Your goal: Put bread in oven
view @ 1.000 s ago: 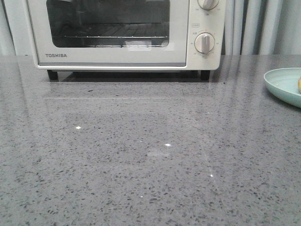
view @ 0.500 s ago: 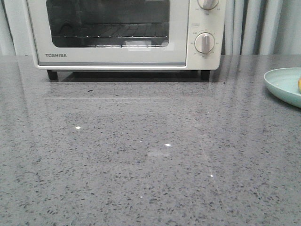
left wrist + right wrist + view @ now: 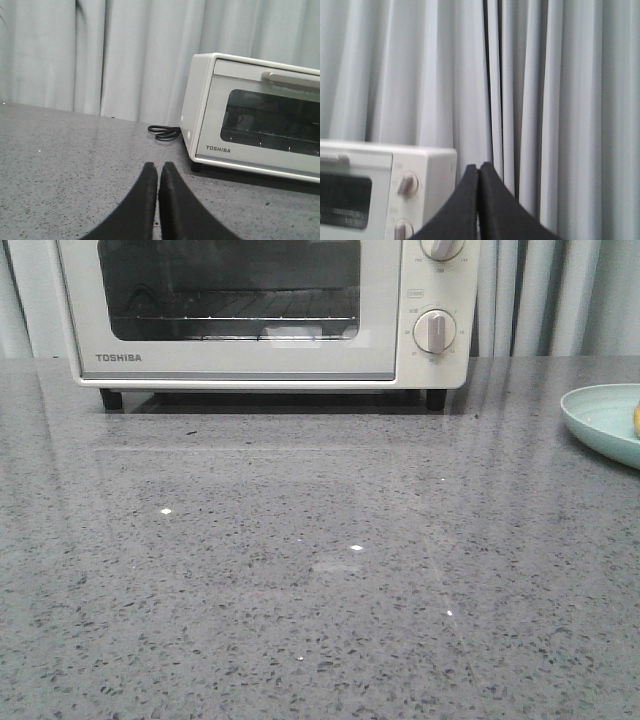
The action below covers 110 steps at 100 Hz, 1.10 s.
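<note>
The cream-white TOSHIBA oven [image 3: 260,310] stands at the back of the grey table with its glass door closed; it also shows in the left wrist view [image 3: 255,120] and the right wrist view [image 3: 385,195]. A sliver of the orange bread [image 3: 636,418] peeks in at the right edge, on a pale green plate [image 3: 600,420]. Neither arm appears in the front view. My left gripper [image 3: 158,167] is shut and empty, low over the table to the oven's left. My right gripper [image 3: 479,169] is shut and empty, raised, facing the curtain to the right of the oven.
A black power cord [image 3: 164,132] lies coiled on the table beside the oven's left side. Grey curtains [image 3: 545,100] hang behind the table. The speckled grey tabletop [image 3: 300,570] stretches in front of the oven.
</note>
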{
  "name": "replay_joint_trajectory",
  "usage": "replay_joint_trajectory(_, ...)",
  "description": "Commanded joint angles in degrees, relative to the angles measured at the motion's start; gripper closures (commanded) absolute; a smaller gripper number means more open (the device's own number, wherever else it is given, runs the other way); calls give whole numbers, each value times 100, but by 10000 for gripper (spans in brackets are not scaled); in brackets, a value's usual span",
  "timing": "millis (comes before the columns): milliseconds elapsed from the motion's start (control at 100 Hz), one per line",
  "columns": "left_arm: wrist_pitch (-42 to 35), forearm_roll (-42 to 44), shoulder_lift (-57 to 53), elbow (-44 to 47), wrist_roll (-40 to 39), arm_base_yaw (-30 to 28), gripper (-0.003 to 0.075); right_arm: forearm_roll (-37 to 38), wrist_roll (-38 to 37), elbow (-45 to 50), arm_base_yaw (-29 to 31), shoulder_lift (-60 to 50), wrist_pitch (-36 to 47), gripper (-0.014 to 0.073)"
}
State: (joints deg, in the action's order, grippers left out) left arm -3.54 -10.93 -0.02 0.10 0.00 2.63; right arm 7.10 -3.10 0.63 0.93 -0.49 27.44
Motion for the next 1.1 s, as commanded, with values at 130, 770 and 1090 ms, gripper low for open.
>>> replay_joint_trajectory(130, -574, -807, -171, 67, -49, 32, 741, 43, 31, 133, 35, -105, 813, 669)
replay_joint_trajectory(770, -389, -1129, -147, -449, -812, 32, 742, -107, -1627, -1292, 35, -66, -3323, 658)
replay_joint_trajectory(1090, 644, -52, 505, -1685, -748, 32, 742, -656, -1627, -2122, 35, 615, -5107, 658)
